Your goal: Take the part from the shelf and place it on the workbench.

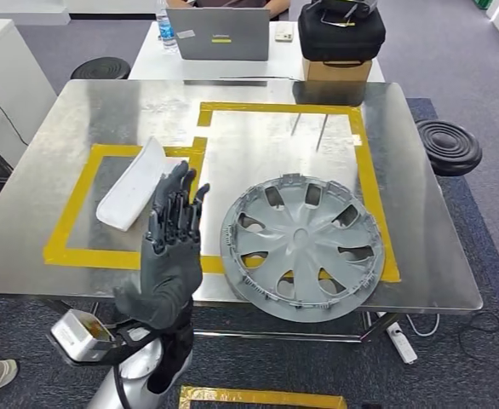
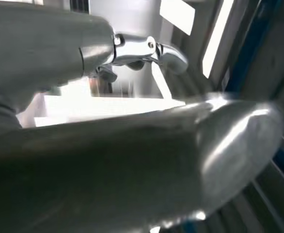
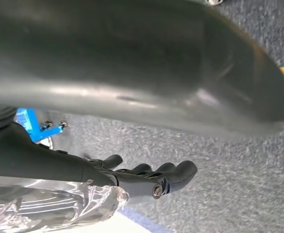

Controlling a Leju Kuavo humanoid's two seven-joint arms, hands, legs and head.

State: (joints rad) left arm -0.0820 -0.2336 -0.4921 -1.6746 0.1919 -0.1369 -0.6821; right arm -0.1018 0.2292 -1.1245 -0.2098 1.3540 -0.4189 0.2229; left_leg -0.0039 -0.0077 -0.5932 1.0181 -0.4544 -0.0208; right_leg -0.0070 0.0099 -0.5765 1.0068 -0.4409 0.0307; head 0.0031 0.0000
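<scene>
Left robot hand (image 1: 169, 247) raised at lower left of the head view, dark fingers (image 1: 181, 198) spread, holding nothing. Grey plastic wheel cover (image 1: 302, 245) lies flat on the shiny metal desk (image 1: 421, 256), lower centre-right, overlapping yellow tape outline (image 1: 369, 183). White curved plastic part (image 1: 133, 185) lies inside the left tape box. Right robot hand (image 3: 148, 177) hangs over grey carpet (image 3: 228, 194), fingers loosely extended, holding nothing.
</scene>
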